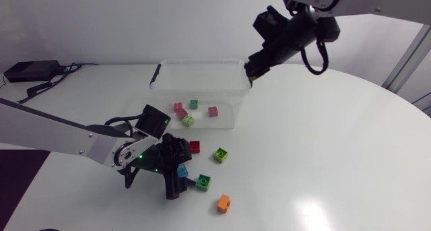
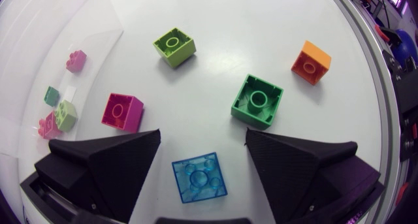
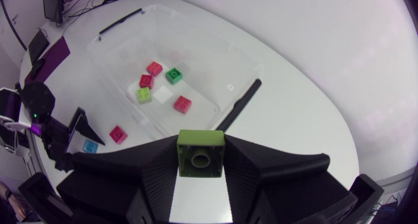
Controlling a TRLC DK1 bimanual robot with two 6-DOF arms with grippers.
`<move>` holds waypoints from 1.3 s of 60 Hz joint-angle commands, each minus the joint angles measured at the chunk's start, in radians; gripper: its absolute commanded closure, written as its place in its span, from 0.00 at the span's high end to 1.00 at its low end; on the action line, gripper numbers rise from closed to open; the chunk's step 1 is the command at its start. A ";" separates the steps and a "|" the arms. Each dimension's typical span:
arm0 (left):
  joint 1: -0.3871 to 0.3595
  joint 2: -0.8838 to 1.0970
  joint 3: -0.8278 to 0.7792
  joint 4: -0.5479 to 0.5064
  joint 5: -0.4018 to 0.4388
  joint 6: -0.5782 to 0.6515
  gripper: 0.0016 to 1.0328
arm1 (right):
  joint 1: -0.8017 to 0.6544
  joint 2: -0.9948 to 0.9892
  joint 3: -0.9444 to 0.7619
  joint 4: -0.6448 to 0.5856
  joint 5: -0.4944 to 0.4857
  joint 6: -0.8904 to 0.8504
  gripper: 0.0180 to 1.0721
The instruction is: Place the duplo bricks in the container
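Observation:
My left gripper [image 2: 203,144] stands open low over the table, with a translucent blue brick [image 2: 199,178] between its fingers and a gap on each side. Ahead of it lie a dark green brick [image 2: 257,101], an orange brick [image 2: 311,62], a lime brick [image 2: 175,46] and a magenta brick [image 2: 122,112]. In the head view my right gripper [image 1: 253,67] hangs over the right end of the clear container [image 1: 161,79]. It is shut on another lime brick [image 3: 200,153].
Several bricks lie inside the container: red [image 3: 154,68], green [image 3: 174,74], lime [image 3: 144,94], pink [image 1: 213,111]. The loose bricks lie just in front of its near wall. A black box with cables [image 1: 30,71] sits at the table's far left.

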 commanded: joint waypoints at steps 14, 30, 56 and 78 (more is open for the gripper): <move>0.002 -0.036 -0.040 -0.009 -0.039 -0.029 0.30 | 0.070 0.303 0.293 -0.004 0.004 0.034 0.27; 0.060 -0.325 0.006 -0.210 -0.039 -0.013 0.30 | 0.073 0.228 0.235 0.029 0.001 0.034 0.96; 0.220 -0.279 0.456 -0.126 -0.031 -0.156 0.30 | 0.169 -0.275 -0.452 0.109 -0.011 0.031 0.96; 0.241 0.108 0.704 0.021 -0.050 -0.259 0.38 | 0.230 -0.088 -0.673 0.405 -0.014 0.034 0.95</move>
